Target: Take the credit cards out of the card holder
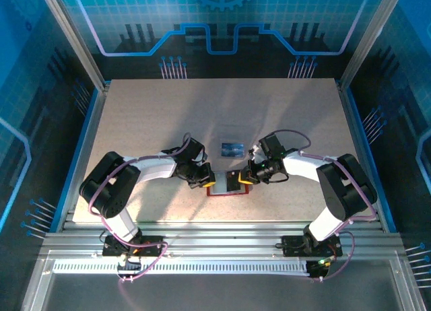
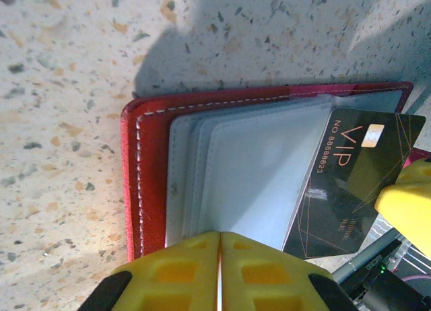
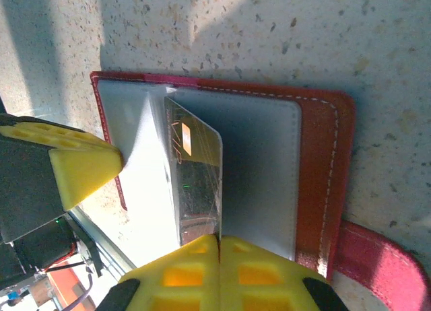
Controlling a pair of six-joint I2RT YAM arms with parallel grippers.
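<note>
While the right gripper (image 3: 219,244) is pinched shut on the end of the dark card (image 3: 195,176), which sticks partway out of a grey pocket (image 3: 262,169) of the red wallet (image 3: 323,163) lying open on the table (image 1: 135,109), the pull should run straight along the pocket, low and slow. The left gripper (image 2: 220,240), fingers closed together, sits at the pocket edge and ought to press the wallet down so it cannot slide. A blue card (image 1: 232,149) lies just beyond the wallet

Card holder (image 1: 227,185) hemmed by left hand (image 1: 210,183), right hand (image 1: 244,180) (far table (image 1: 168,109) open)
</note>
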